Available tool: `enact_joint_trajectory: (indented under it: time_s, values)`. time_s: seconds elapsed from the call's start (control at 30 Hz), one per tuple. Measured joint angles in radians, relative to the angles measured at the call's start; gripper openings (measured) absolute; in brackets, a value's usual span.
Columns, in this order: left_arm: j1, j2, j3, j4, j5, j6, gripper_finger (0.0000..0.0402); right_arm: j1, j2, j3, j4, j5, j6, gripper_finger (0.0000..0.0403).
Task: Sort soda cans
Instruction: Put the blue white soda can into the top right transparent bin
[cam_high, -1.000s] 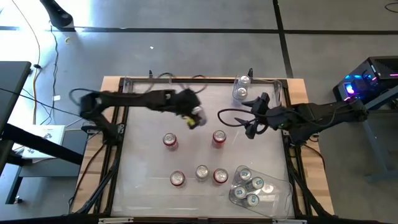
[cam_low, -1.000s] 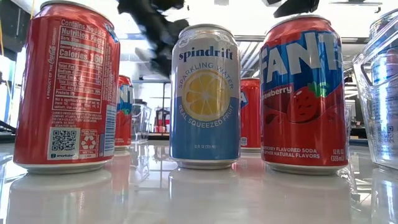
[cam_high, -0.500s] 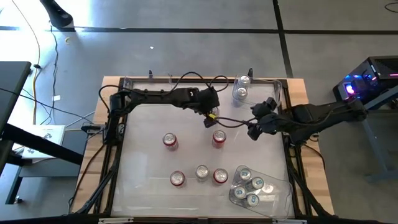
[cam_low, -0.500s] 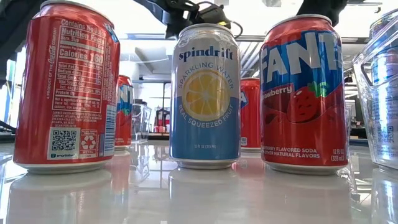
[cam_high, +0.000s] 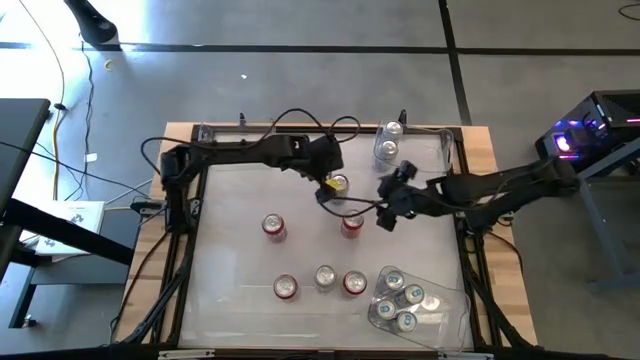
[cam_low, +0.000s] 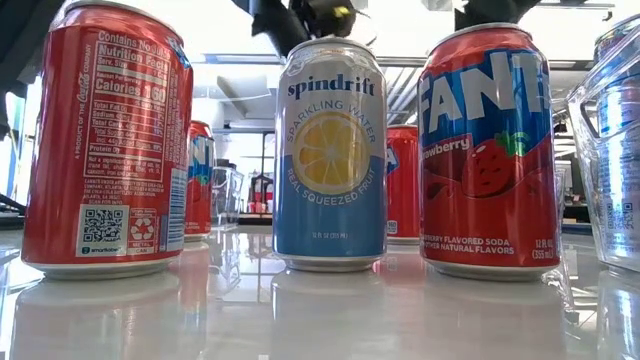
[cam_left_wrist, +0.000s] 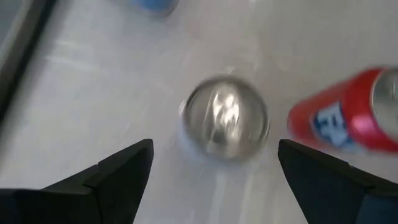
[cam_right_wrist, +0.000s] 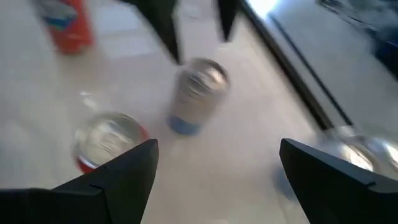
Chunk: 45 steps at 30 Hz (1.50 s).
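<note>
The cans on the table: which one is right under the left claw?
The silver-topped can near the back middle. The open left gripper hangs over it; the red cans stand farther forward.

1. The red can at the left (cam_low: 108, 140) in the low view carries a white panel headed "Nutrition Facts", with "Calories" below it. A QR code stands near its foot. The smaller lines are too small to read.
2. The middle can (cam_low: 330, 155) reads "spindrift", then "SPARKLING WATER" above a lemon picture, and "REAL SQUEEZED FRUIT" below it.
3. The red and blue can at the right (cam_low: 488, 150) shows large letters "FANT", cut at its edge, and the word "strawberry". Lower it reads "FLAVORED SODA" and "NATURAL FLAVORS".
</note>
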Motion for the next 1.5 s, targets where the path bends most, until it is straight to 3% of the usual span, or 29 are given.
enact_joint_trajectory:
  time_s: [0.17,0.3,0.43,0.6,0.77,1.07,1.17,1.27,1.37,1.5]
  values:
    - [-0.055,-0.119,-0.024,-0.172,-0.219,-0.002,0.0341,-0.097,0.075,0.0,0.217,-0.158,-0.161,0.0332]
    - [-0.091,-0.298,-0.181,-0.147,-0.354,-0.057,0.0341,-0.187,0.171,0.0,0.378,-0.291,-0.233,0.0332]
    - [-0.112,-0.497,-0.413,-0.044,-0.385,-0.171,0.0342,-0.258,0.275,0.0,0.496,-0.378,-0.274,0.0332]
    - [-0.167,-0.707,-0.703,0.134,-0.383,-0.328,0.0342,-0.319,0.367,0.0,0.524,-0.383,-0.273,0.0332]
    - [-0.223,-0.838,-0.919,0.31,-0.404,-0.473,0.0342,-0.341,0.417,0.0,0.525,-0.397,-0.262,0.0332]
    - [-0.3,-0.886,-1.104,0.528,-0.484,-0.603,0.0342,-0.345,0.439,0.0,0.518,-0.425,-0.25,0.0316]
    - [-0.313,-0.881,-1.116,0.552,-0.49,-0.606,0.0342,-0.344,0.439,0.0,0.523,-0.426,-0.25,0.0283]
    - [-0.327,-0.88,-1.116,0.559,-0.493,-0.611,0.0342,-0.344,0.429,0.0,0.511,-0.426,-0.229,0.0279]
    - [-0.341,-0.88,-1.116,0.561,-0.493,-0.611,0.0342,-0.33,0.368,-0.004,0.444,-0.417,-0.223,0.0279]
    - [-0.356,-0.88,-1.116,0.564,-0.497,-0.612,0.0342,-0.32,0.184,-0.001,0.366,-0.339,-0.222,0.0279]
